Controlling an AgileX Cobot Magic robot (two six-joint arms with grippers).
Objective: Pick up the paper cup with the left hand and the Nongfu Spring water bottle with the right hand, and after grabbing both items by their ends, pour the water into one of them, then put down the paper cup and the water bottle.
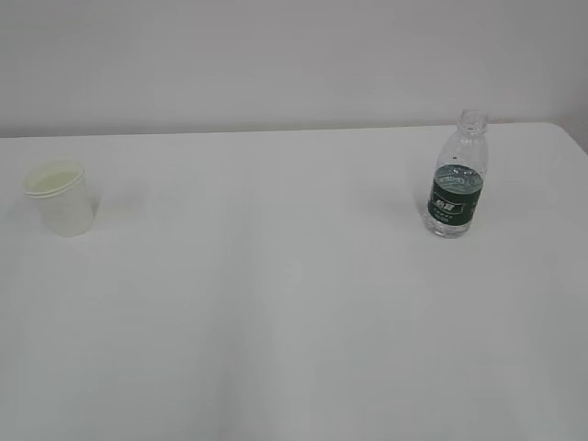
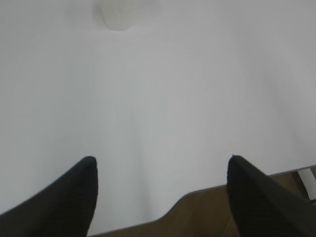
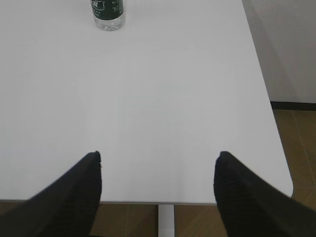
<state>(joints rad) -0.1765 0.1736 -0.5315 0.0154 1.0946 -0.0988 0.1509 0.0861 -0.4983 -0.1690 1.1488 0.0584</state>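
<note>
White tabletop (image 1: 294, 303): paper cup (image 1: 61, 198) left, Nongfu Spring water bottle (image 1: 457, 178) right, both upright, ungrasped. Left tool (image 2: 160, 170), right tool (image 3: 158, 165) spread, empty. Water level unclear. All steps remain.

One paper cup (image 1: 59, 198), one Nongfu Spring water bottle (image 1: 457, 176), and one white table (image 1: 294, 322).

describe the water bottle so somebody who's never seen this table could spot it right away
Look at the white table and go to its far right side. The water bottle stands upright there, clear ribbed plastic with a dark green label and no cap. The only other item, a short white paper cup, sits far left.
</note>
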